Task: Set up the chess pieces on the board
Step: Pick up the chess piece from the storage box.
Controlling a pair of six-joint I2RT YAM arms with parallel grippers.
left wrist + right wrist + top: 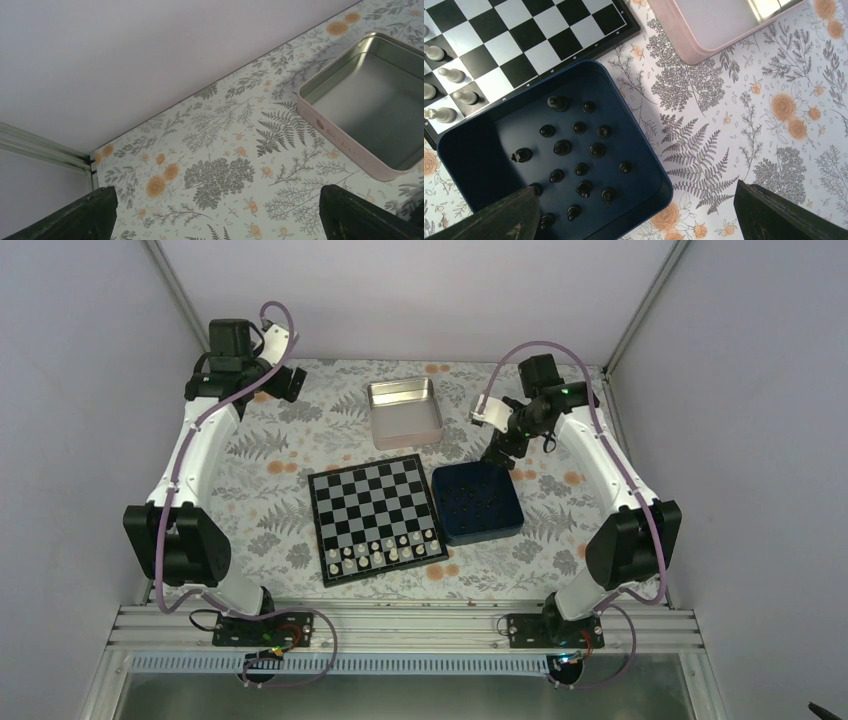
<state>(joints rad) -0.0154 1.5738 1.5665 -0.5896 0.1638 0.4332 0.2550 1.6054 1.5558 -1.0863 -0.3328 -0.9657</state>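
The board [370, 502] lies mid-table; its far rows are bare, and cream-white chessmen fill its two near rows. Its corner shows in the right wrist view [524, 35]. Several black chess pieces [562, 147] stand inside the navy blue box [477, 502], right of the board; the box also shows in the right wrist view [634, 127]. My right gripper [497, 457] hangs open and empty above the box's far edge; in its own view [636, 210] it sits wide over the box's corner. My left gripper [290, 380] is open and empty at the far left, over bare cloth [215, 220].
A shiny metal tin [404, 412] lies open behind the board; it also shows in the left wrist view [370, 100] and the right wrist view [719, 25]. The floral cloth [270, 455] covers the table. Enclosure walls stand close at the back and sides.
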